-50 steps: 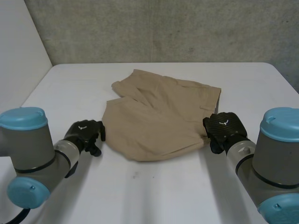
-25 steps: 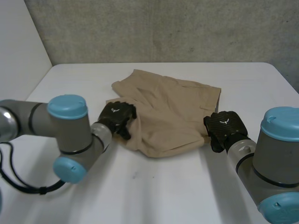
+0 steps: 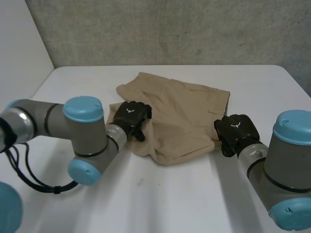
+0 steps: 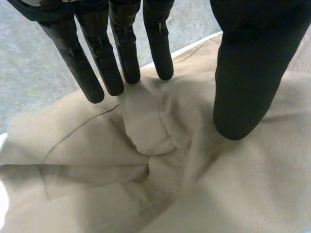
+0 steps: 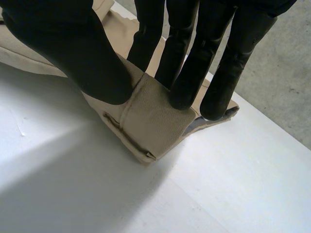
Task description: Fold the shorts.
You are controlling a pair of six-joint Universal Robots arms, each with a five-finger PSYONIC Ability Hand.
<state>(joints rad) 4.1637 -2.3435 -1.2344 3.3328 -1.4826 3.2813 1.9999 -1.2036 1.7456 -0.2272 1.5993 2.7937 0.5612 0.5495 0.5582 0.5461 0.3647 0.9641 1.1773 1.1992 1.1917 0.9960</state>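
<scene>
The tan shorts (image 3: 180, 109) lie crumpled in the middle of the white table (image 3: 160, 199), waistband toward my right arm. My left hand (image 3: 131, 115) rests on their left edge. Its fingers (image 4: 124, 46) are straight and its thumb (image 4: 248, 73) stands well apart, so the hand is open, and a bunched ridge of the shorts (image 4: 146, 131) sits at the fingertips. My right hand (image 3: 235, 130) is at the near right corner. There its thumb (image 5: 73, 43) and fingers (image 5: 187, 73) pinch the waistband corner of the shorts (image 5: 150, 119), just above the table.
A grey wall (image 3: 170, 29) runs behind the table's far edge. Bare tabletop (image 5: 73, 184) lies in front of the shorts and on both sides. My left arm's elbow (image 3: 85, 145) reaches across the near left of the table.
My left arm swung in from the bare table onto the shorts' left edge, its fingers straightened, and the cloth's left side bunched inward. The right hand kept its pinch in place.
</scene>
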